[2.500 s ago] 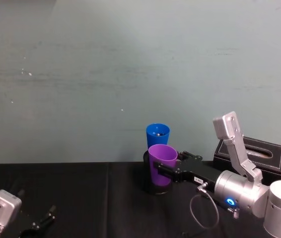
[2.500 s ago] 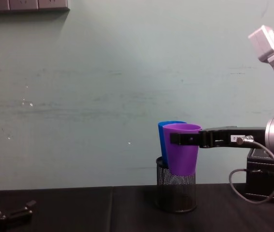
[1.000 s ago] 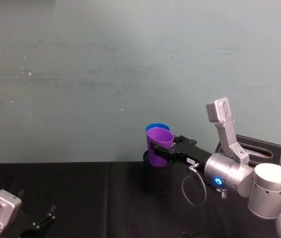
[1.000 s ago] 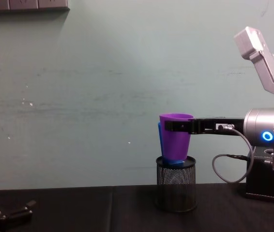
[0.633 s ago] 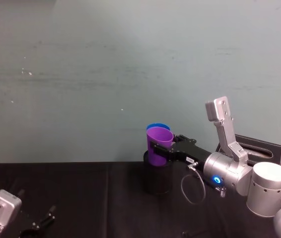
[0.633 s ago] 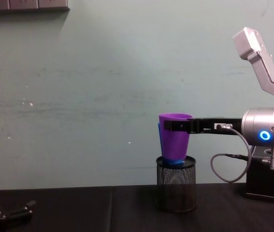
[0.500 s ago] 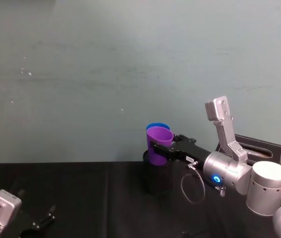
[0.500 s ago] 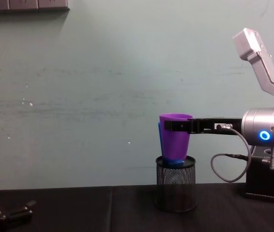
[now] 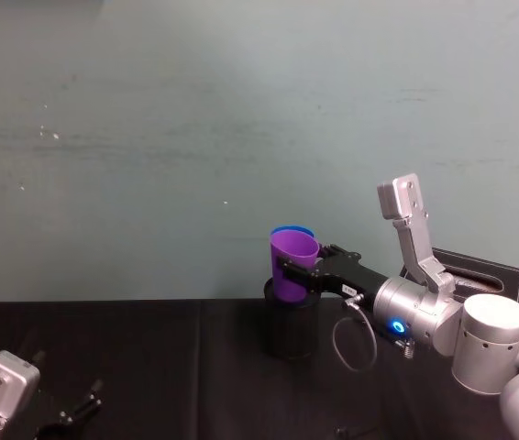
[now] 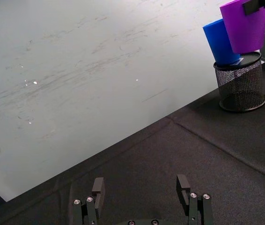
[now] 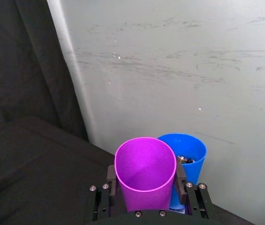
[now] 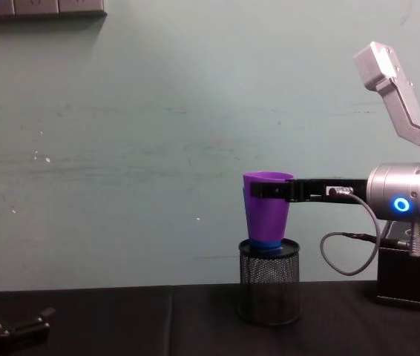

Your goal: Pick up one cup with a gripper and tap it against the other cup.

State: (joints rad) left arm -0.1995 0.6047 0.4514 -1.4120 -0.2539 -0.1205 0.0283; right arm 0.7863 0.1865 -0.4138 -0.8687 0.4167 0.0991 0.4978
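A black mesh pen holder [image 12: 269, 285] stands on the black counter [image 12: 121, 319], and everything here is placed from it. The blue cup [image 10: 219, 44] stands on top of the holder, its base level with the rim and its body upright, all of it rising above the holder's rim.

The purple cup [image 12: 267, 215] hangs in the air directly over the holder, its base level with the holder's rim and not resting on it. It is upright, mouth up, and sits right against the blue cup on the side nearer the robot. Whether the two walls actually touch cannot be told.

The right gripper [image 12: 269, 190] reaches in level from the holder's right and pinches the purple cup just below its lip, one flat finger on each side.

The left gripper [image 10: 142, 192] rests low over the counter, well to the holder's left and nearer the robot, fingers spread with nothing between them.
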